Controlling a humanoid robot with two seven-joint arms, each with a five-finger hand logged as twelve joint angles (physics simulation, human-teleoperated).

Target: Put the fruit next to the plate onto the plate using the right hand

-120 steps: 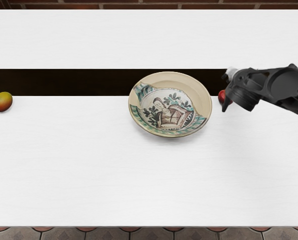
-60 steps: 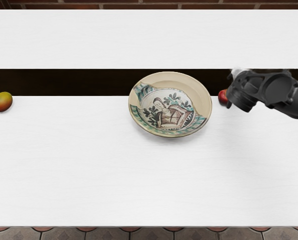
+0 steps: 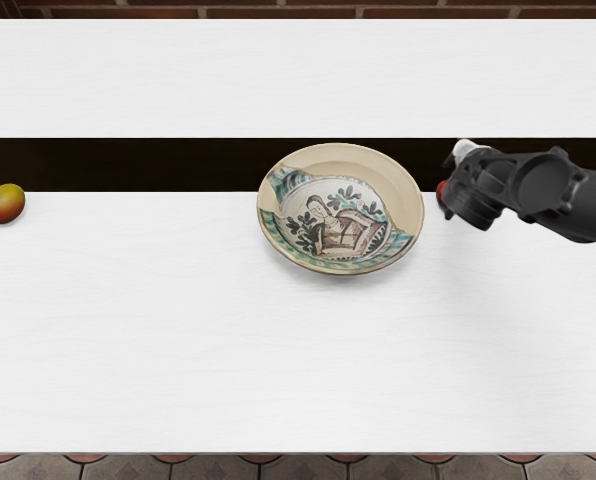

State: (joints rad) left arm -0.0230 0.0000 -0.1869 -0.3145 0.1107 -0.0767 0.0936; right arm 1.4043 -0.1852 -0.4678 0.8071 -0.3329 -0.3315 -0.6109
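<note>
So the right hand (image 3: pixel 470 188) is sitting just right of the plate, all dark and bunched up, and honestly I can't tell whether its fingers are closed on anything or just hanging loose; they're blending into one black lump from this angle. The hand is covering most of the red fruit (image 3: pixel 442 192). Only a small red sliver is peeking out at the hand's left edge, so the two are overlapping in the head view, but I can't say if they're actually touching. That fruit is lying on the table beside the plate, near its right rim and not on it.

The arm is stretching back from the hand to the picture's right edge, getting thicker as it goes.

The plate (image 3: pixel 400 188) is resting flat near the table's far edge, cream with green-and-brown painted figures and leaves in the middle, and nothing is lying in it.

Way over at the left edge a yellow-orange fruit (image 3: pixel 2 203) is sitting on the same white table (image 3: pixel 278 340), well apart from everything else.

Behind the table a dark gap (image 3: pixel 128 163) is running across, then another white surface (image 3: pixel 278 80), with a strip of brick wall (image 3: pixel 278 10) showing along the top.
</note>
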